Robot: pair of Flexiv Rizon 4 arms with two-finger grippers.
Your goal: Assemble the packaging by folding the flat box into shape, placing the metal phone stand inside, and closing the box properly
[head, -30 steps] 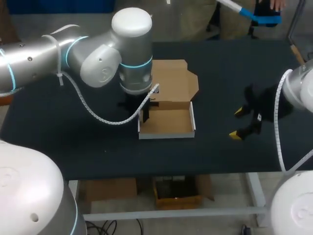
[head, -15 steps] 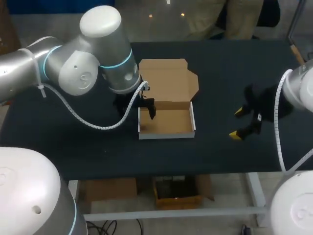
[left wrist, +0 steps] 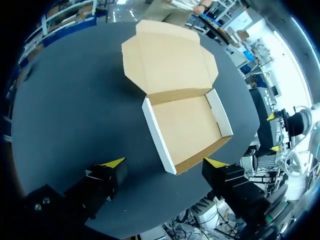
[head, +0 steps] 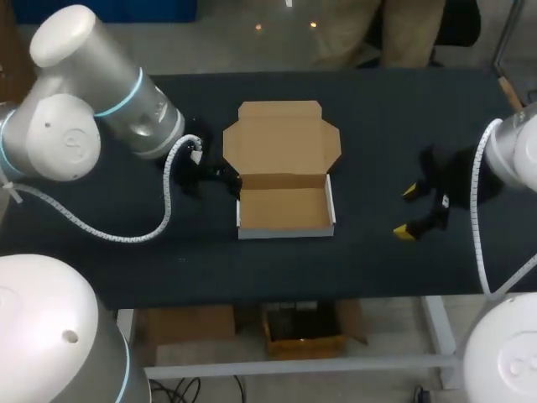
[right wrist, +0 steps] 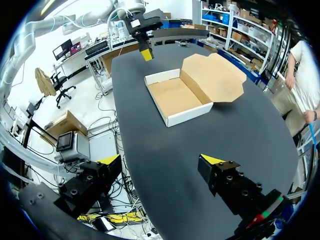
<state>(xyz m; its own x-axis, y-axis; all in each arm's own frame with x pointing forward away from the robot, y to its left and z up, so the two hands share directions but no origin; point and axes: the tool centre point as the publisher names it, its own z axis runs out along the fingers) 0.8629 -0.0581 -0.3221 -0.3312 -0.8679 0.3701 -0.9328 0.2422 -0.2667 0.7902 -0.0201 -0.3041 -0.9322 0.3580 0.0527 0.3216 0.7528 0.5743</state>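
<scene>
Left gripper (left wrist: pixel 165 163) open at box's (head: pixel 285 210) 9 o'clock, right gripper (head: pixel 407 211) open at 3; box folded, lid (head: pixel 285 138) open, I see no phone stand.

Head view: the left hand (head: pixel 216 178) merges with the dark bench (head: pixel 377 109), so its fingertips cannot be resolved. The right arm (head: pixel 513 155) is cut off at the right edge.

Left end effector (left wrist: pixel 165 162) spread wide, right end effector (right wrist: pixel 160 160) likewise
</scene>
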